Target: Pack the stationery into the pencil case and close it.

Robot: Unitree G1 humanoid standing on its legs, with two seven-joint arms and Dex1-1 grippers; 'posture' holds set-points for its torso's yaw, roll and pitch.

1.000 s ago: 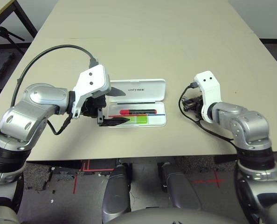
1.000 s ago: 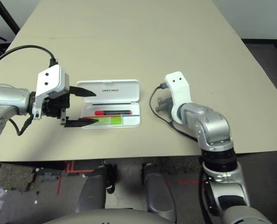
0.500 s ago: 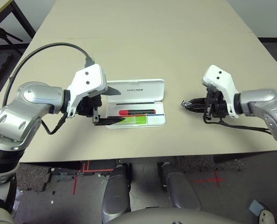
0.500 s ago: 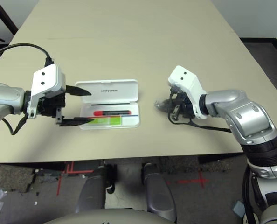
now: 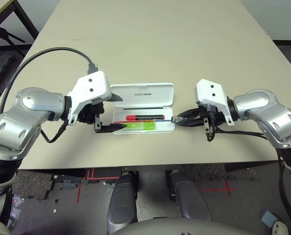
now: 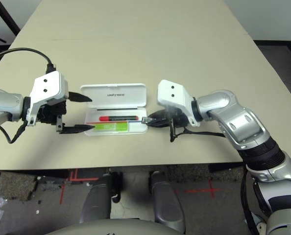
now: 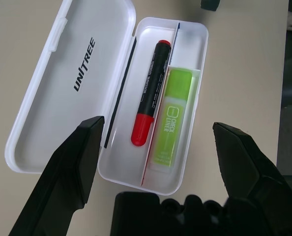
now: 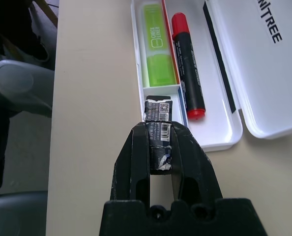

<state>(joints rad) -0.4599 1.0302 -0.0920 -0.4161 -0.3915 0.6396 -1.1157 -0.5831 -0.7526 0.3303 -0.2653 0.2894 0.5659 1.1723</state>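
The pencil case [image 5: 143, 108] lies open on the table [image 5: 160, 44], near the table's front edge and about midway between its two side edges, with its lid folded flat toward the far side and the printed logo facing up. In the tray, the red marker [image 7: 148, 101] lies lengthwise along the hinge side, and the lime-green stick [image 7: 170, 123] lies just beside it on the front-edge side, the two parted by a thin red-and-blue stripe. A small compartment at the tray's right end sits behind a short divider. The right gripper [image 8: 158, 140] comes in low from the right, its black fingers closed tight on a small dark metal piece [image 8: 158, 123] with a barcode label; the tip of that piece reaches over the tray's rim at that end compartment, though whether it touches the plastic I cannot tell. The left gripper [image 7: 158, 147] sits at the case's left end with its fingers spread wide, one finger [image 5: 113, 97] over the left end of the lid and the other [image 5: 115, 128] along the front rim of the tray by the green stick; nothing is between them but the case end itself. A black cable [image 5: 47, 56] arcs from the left arm over the bare table. Beyond the far left corner of the table, a dark stand leg [image 5: 6, 34] shows on the floor.
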